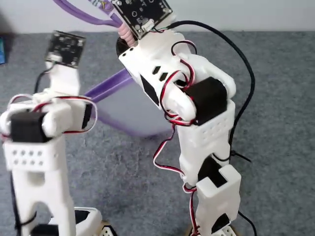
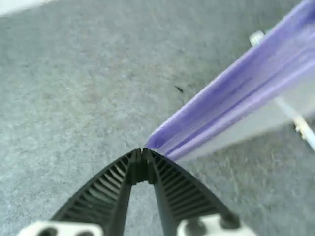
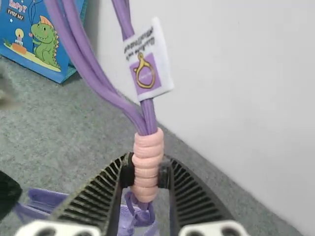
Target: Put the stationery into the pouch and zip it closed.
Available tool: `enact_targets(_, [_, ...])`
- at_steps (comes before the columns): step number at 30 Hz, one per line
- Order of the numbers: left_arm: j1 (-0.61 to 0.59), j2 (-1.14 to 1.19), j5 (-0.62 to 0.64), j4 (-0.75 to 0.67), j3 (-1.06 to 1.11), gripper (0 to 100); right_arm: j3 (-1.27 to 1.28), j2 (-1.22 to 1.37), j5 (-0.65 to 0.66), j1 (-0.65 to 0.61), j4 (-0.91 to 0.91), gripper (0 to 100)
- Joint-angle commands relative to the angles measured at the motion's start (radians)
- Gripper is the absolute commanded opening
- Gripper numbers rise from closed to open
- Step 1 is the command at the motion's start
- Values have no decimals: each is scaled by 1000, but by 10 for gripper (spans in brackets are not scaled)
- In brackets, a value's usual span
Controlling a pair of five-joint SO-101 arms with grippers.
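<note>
The pouch (image 1: 129, 114) is pale and translucent, with a purple zip edge (image 2: 246, 88), and it is held up off the grey carpet between the two grippers. My left gripper (image 2: 142, 153) is shut, its tips pinching the pouch's corner at the end of the purple edge. A thin white stick-like item (image 2: 299, 123) shows through the pouch wall. My right gripper (image 3: 146, 169) is shut on a pink coiled piece (image 3: 147, 160) at the pouch's top. Purple cords (image 3: 88, 64) with a white tag (image 3: 147, 61) rise from that piece.
A blue card with a dinosaur picture (image 3: 34, 34) lies at the far edge by the white wall (image 3: 246, 98). Grey carpet (image 1: 275, 78) covers the table. The arm bases (image 1: 216, 196) stand at the near edge, with red and black cables hanging.
</note>
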Motion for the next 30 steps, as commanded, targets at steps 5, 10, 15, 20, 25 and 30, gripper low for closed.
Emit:
enact_targets(5, [-8,199,-40,-46,2,15,-40,-77,-3,-21,61,7])
enact_targets(10, [-2,293,-38,-160,2,15,-40,-105,-3,-61,113,7])
enact_targets(15, [-8,341,-34,-256,-38,15,-38,-127,-3,-122,127,7])
enact_targets(20, [-2,413,-32,-272,-222,15,-38,-119,15,-168,87,7])
enact_targets(25, [-2,537,-32,-196,-455,15,-9,-102,72,-183,27,7])
enact_targets(30, [-8,655,-32,-83,-651,15,41,-88,68,-179,24,8])
